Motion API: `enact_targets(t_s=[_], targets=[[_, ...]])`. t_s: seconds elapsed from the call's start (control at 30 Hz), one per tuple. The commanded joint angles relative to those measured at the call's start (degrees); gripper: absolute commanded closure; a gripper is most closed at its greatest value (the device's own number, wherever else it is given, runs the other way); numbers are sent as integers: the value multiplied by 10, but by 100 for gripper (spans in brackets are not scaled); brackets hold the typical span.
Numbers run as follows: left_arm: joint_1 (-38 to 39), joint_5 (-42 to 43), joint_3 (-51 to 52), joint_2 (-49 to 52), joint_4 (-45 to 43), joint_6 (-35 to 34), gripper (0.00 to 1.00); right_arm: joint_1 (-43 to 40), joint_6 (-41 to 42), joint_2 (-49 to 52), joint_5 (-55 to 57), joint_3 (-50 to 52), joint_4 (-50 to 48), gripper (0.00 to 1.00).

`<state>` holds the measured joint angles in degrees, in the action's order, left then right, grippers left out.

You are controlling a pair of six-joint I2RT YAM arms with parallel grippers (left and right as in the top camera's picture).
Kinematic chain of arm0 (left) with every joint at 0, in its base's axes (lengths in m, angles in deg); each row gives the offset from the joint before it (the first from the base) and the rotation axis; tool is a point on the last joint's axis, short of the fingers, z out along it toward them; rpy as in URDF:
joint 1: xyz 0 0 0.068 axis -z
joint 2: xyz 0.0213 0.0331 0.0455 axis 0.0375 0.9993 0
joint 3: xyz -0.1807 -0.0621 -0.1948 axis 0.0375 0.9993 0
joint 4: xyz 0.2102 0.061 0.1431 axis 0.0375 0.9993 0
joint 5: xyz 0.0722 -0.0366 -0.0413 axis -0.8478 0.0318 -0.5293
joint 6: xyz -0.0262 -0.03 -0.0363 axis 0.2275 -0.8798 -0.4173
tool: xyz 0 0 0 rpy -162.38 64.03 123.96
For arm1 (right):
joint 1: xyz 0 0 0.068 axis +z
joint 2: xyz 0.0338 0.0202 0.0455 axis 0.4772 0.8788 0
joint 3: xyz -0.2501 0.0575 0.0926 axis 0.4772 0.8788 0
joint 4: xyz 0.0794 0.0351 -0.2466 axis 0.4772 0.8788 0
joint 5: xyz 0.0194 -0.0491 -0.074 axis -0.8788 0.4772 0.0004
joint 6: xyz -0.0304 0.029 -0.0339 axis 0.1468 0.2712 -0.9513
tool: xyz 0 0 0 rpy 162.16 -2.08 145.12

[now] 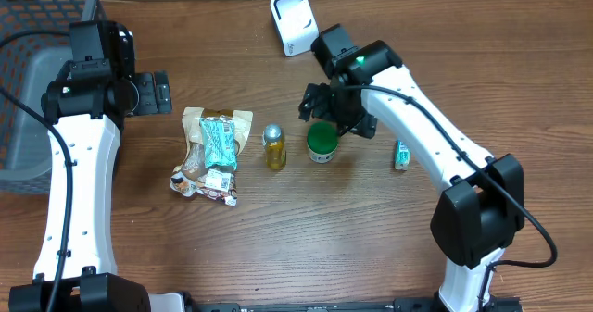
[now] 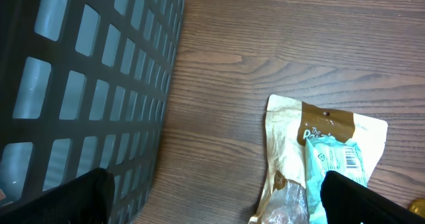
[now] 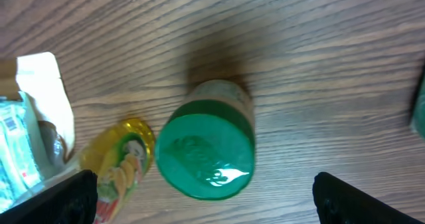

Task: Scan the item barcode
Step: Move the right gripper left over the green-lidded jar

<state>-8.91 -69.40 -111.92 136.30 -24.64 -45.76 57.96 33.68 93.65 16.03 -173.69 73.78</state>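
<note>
Looming far left of the green-lidded jar (image 1: 321,145), the basket (image 1: 23,118) edges the left gripper (image 1: 154,93), jaws released. The right gripper (image 1: 330,115), likewise released, hangs over the jar. The yellow bottle (image 1: 274,146) stands just left, with bare wood on the jar's near side.

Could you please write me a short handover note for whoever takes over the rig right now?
Left gripper: open, empty, between the basket and the snack bags.
Right gripper: open, empty, above the green-lidded jar.
Items: snack bags, yellow bottle and jar in a row mid-table; small teal box near the right arm; white scanner at the far edge.
Done: nothing is held.
Left: grasp an item and show its barcode to the scanner.
</note>
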Motion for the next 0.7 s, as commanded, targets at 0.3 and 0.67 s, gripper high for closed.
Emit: enact_targets(t_s=[0.3,0.67], targets=[[0,-3,-13,-9,-2,11,1,24,102,-8,19,3,-1,0],[0,-3,-13,-9,-2,11,0,24,137,20,19,3,-1,0]])
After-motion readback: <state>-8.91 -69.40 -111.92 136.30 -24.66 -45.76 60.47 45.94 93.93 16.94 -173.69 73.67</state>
